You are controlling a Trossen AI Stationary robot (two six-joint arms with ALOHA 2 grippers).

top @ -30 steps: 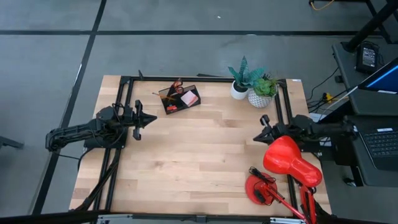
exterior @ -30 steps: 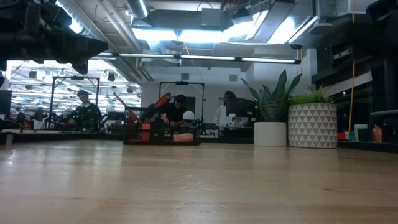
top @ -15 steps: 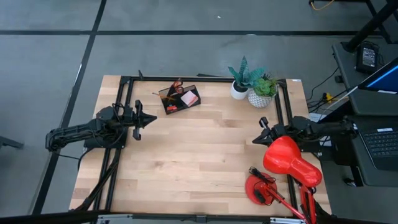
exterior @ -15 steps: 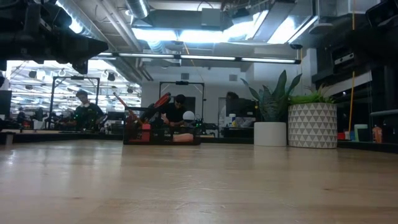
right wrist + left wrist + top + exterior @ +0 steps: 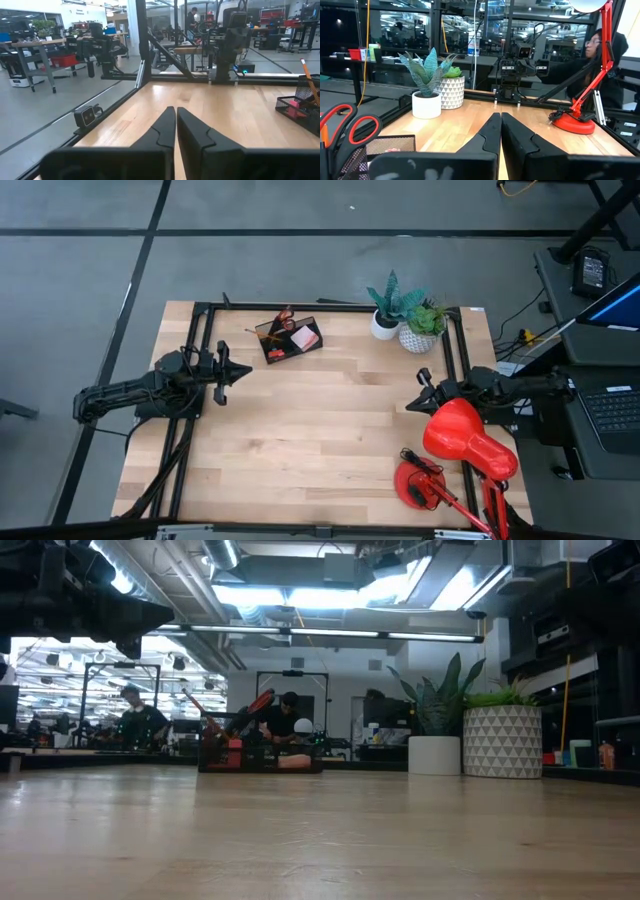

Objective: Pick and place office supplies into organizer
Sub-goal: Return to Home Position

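The organizer (image 5: 296, 354) sits near the far edge of the counter (image 5: 320, 440), turned slightly askew. Up close its walls read as black wire mesh (image 5: 380, 145), a low rectangular tray. Standing up out of it are the looped red plastic handles of the scissors (image 5: 260, 701) and a slim orange pencil (image 5: 307, 75) leaning on the mesh. A flat, square pink sticky-note pad (image 5: 305, 337) lies in the organizer's right-hand part.

The left tool (image 5: 222, 372) hangs a little to the left of the organizer and nearer the front, close to it but not touching. Its two dark, wedge-shaped fingers (image 5: 487, 132) are pressed almost together with only a hairline between them, and they hold nothing.

The right tool (image 5: 420, 390) is well away from the organizer, across the counter by the right rail. Its fingers (image 5: 162, 125) are likewise closed tip to tip and empty.

To the right of the organizer, along the same far edge, stand two round pots. One is a smooth white pot (image 5: 384, 327) with spiky blue-green leaves. The other is a white pot with a triangle pattern (image 5: 418, 338).

Farthest from the organizer, at the opposite near corner, is a glossy red desk lamp (image 5: 465, 438) with a round base. The counter is pale wood in long planks, framed by black metal rails.

A person in a dark hooded top (image 5: 607, 70) sits beyond the lamp.
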